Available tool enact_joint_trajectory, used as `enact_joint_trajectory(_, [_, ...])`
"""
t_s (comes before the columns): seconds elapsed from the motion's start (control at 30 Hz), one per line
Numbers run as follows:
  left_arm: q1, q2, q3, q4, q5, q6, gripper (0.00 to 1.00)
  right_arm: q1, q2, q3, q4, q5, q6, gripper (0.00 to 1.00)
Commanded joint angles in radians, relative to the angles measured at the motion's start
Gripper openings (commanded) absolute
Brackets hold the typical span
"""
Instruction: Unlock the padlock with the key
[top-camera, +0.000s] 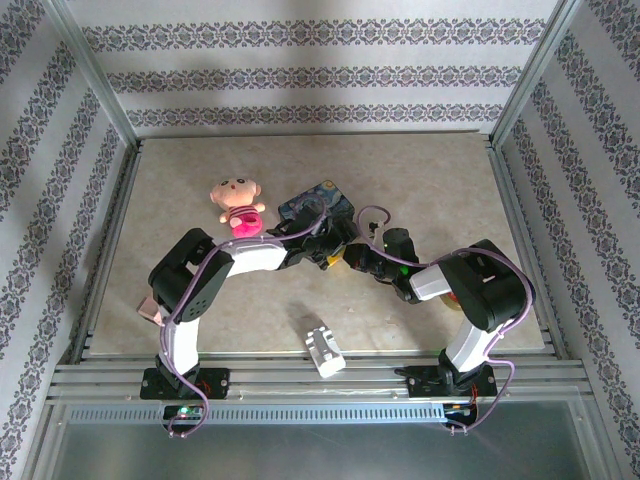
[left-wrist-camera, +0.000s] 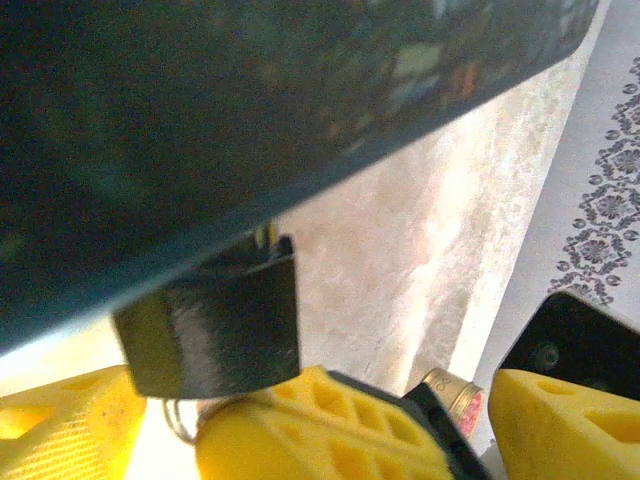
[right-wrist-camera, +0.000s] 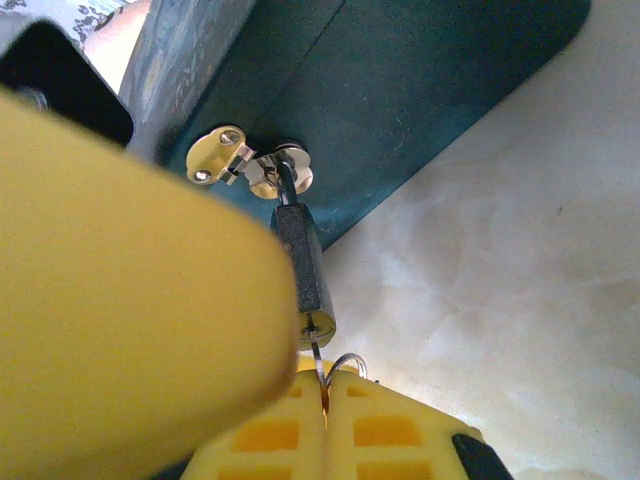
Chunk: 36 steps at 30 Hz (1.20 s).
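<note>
We are seeing the right jaws pinching shut on the thin silvery metal key, which is pointing into the small dark grey metal padlock. The padlock's long axis is running from those jaws to the hasp of the blue painted rectangular tin on the beige counter. The left jaws are standing wide open on either side of the padlock, gripping nothing.

Padlock hung on hasp of blue tin, key in its base — yellow fingers pinching it
</note>
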<state>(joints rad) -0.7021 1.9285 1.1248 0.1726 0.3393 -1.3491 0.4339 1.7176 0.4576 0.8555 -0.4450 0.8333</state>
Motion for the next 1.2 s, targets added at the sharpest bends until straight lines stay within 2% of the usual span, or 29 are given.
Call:
enact_joint_trajectory(0.0, [-0.01, -0.053, -0.03, -0.103, -0.024, 0.03, 0.88, -0.008, -0.007, 0.01, 0.065, 0.006, 0.009, 0.0])
enact_joint_trajectory(0.23, [-0.002, -0.084, -0.048, -0.103, -0.121, 0.081, 0.9, -0.009, -0.006, 0.023, 0.067, 0.003, 0.028, 0.0])
enact_joint_trajectory(0.43, [0.003, -0.087, -0.086, 0.055, -0.215, 0.13, 0.9, -0.007, -0.01, 0.023, 0.068, 0.001, 0.035, 0.0])
enact_joint_trajectory(0.5, [0.003, -0.086, -0.093, 0.093, -0.241, 0.144, 0.88, -0.006, -0.009, 0.024, 0.068, 0.0, 0.039, 0.0])
enact_joint_trajectory(0.8, [0.004, -0.067, -0.098, 0.18, -0.296, 0.18, 0.65, -0.004, -0.003, 0.036, 0.073, -0.011, 0.05, 0.0])
enact_joint_trajectory(1.17, [0.006, -0.039, -0.098, 0.174, -0.3, 0.181, 0.59, 0.002, 0.012, 0.054, 0.078, -0.02, 0.065, 0.0])
